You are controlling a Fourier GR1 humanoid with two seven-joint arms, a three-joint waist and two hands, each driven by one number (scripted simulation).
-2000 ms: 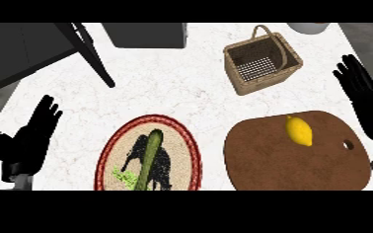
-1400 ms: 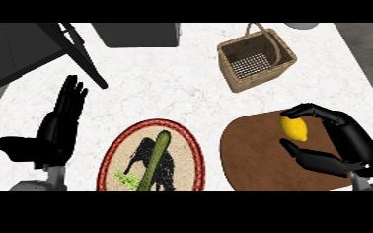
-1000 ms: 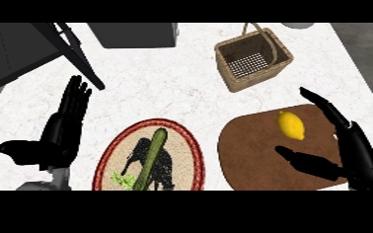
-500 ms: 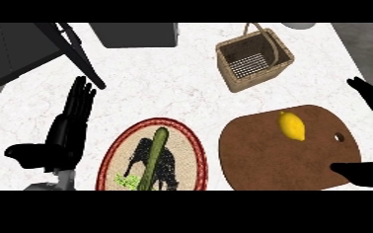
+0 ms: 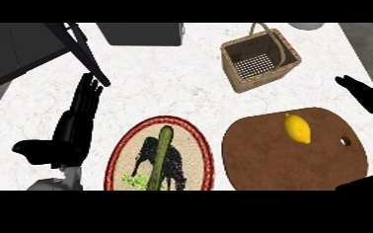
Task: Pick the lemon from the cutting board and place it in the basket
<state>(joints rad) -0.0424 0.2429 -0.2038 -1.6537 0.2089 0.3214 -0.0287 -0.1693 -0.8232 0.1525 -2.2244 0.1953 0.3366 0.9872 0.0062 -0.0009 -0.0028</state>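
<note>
One lemon (image 5: 296,128), one cutting board (image 5: 284,163), one basket (image 5: 260,59), one plate (image 5: 191,138), one cucumber (image 5: 160,153) and two hands.

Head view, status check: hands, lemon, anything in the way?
Left hand open, resting at left. Right hand at right edge, holding nothing. Yellow lemon on brown round cutting board. Woven wicker basket beyond, path unobstructed.

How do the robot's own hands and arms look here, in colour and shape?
The left hand is black all over, with long slim fingers and a thick thumb; a bit of pale grey forearm shows below it at the lower edge. Of the right hand only black fingertips show at the right edge, and a dark part at the lower right corner. No cables or markings can be seen.
</note>
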